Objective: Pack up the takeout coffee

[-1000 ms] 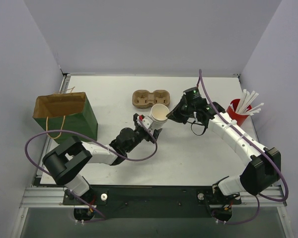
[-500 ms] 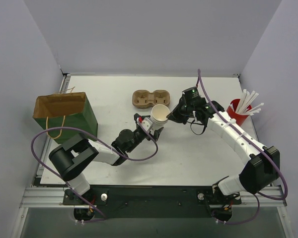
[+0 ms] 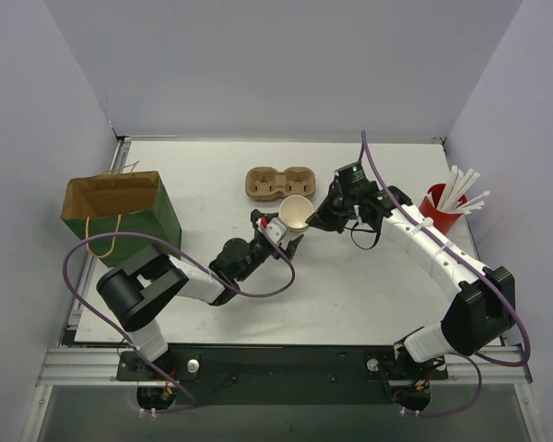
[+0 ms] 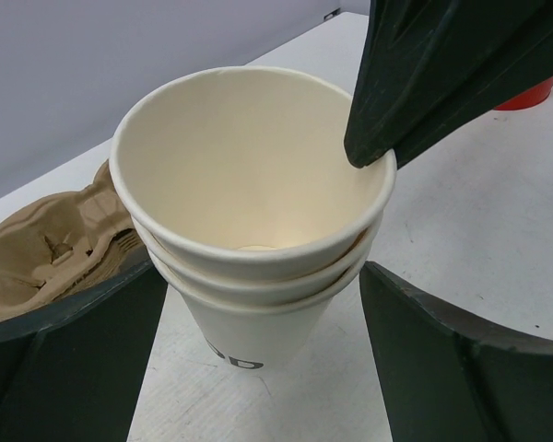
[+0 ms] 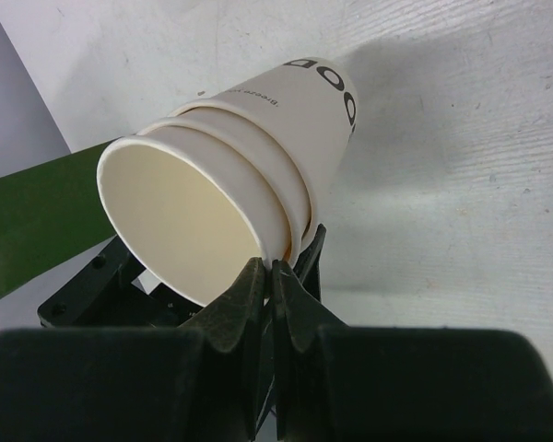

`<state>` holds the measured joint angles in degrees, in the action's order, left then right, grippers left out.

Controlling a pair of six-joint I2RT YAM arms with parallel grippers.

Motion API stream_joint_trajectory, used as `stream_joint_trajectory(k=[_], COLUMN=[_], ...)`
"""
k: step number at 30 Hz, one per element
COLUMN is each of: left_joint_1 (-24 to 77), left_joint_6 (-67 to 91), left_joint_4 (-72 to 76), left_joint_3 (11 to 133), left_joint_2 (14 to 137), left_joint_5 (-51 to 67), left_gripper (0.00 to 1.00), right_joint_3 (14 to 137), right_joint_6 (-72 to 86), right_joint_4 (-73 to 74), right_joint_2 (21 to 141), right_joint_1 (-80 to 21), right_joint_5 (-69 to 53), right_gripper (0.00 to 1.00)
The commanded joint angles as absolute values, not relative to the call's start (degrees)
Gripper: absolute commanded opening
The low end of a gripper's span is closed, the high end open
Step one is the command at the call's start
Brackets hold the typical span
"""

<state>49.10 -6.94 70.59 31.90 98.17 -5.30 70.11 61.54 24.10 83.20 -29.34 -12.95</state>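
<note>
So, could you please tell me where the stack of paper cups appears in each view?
Top external: cup stack at centre, below the carrier.
Left wrist: cup stack fills the centre, mouth up.
Right wrist: cup stack centre-left, tilted.
Shared landmark: right claw pinching its rim.

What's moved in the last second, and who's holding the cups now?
The right pincer edged left and is now shut on the rim of the innermost cup in the cup stack. The left arm shifted slightly right. Unchanged: the left pincer is open around the stack low down; carrier, paper bag and red straw cup haven't moved.
</note>
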Motion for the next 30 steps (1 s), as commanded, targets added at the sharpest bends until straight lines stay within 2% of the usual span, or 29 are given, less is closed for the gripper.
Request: stream_joint_trajectory(k=[1, 7, 11, 15, 16, 18, 19, 22, 30], left_joint_1=[49.5, 50.1, 50.9, 52.0, 52.2, 52.5, 52.7, 53.3, 53.6], left_joint_6=[-8.0, -9.6, -11.5, -13.7, -13.7, -13.5, -13.8, -13.8, -11.1], left_joint_4=[83.2, 85.3, 83.2, 81.7, 82.1, 82.1, 81.2, 78.3, 72.6], left_joint_3=[35.4, 35.2, 35.0, 33.9, 33.6, 33.1, 33.0, 33.0, 32.8], left_joint_2=[98.2, 97.5, 96.9, 96.1, 96.0, 95.8, 95.6, 95.2, 95.4], left_joint_5=[-0.7, -1.5, -1.7, -5.0, -5.8, -7.2, -7.7, -9.0, -11.5], left_gripper=[0.95, 0.93, 0.86, 0.76, 0.7, 0.65, 0.57, 0.5, 0.5], right_joint_3=[71.9, 71.5, 72.9, 74.1, 74.3, 74.5, 74.7, 75.4, 78.5], right_joint_6=[61.8, 62.8, 62.9, 63.1, 63.1, 63.5, 63.7, 63.9, 64.3], right_joint_4=[22.3, 21.7, 21.6, 21.7, 21.7, 21.6, 21.6, 21.3, 21.6], right_joint_2=[83.1, 83.6, 84.2, 84.5, 84.5, 84.5, 84.4, 84.3, 83.9], right_joint_1=[-30.8, -30.7, -30.3, -30.1, -30.1, -30.0, -30.1, -30.0, -30.1], right_joint_5=[-16.7, -17.6, -17.9, -17.8, -17.8, -17.8, -17.8, -17.8, -18.1], right_gripper=[0.0, 0.0, 0.0, 0.0, 0.0, 0.0, 0.0, 0.0, 0.0])
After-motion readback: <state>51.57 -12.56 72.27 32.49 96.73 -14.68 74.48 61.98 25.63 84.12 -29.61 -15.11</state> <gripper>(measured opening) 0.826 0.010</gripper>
